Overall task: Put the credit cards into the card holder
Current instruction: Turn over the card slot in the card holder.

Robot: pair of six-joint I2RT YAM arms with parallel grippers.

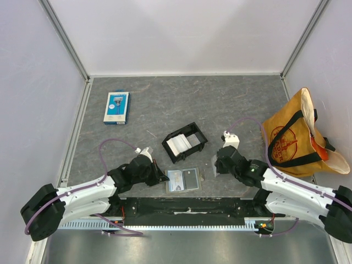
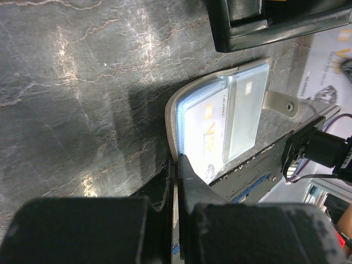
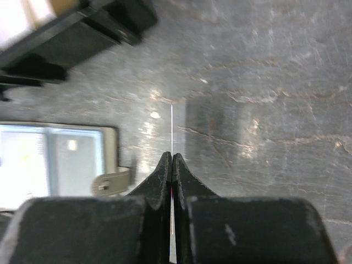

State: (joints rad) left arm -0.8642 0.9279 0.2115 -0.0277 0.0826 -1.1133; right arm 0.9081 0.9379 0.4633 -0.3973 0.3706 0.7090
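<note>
Right gripper [image 3: 172,158] fingers are pressed shut on one thin white credit card [image 3: 171,129], seen edge-on. Left gripper [image 2: 177,160] fingers are closed too, tips set at the edge of the open card holder [image 2: 275,102], laid flat between both grippers.

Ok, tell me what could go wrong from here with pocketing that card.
The right gripper pinches the credit card edge-on, beside the card holder; it could twist or slip on the way in. A pocketed card already fills one of the visible sleeves, so the new one may jam there. The left gripper seems to grip only the holder's edge, so the holder might slide.
</note>
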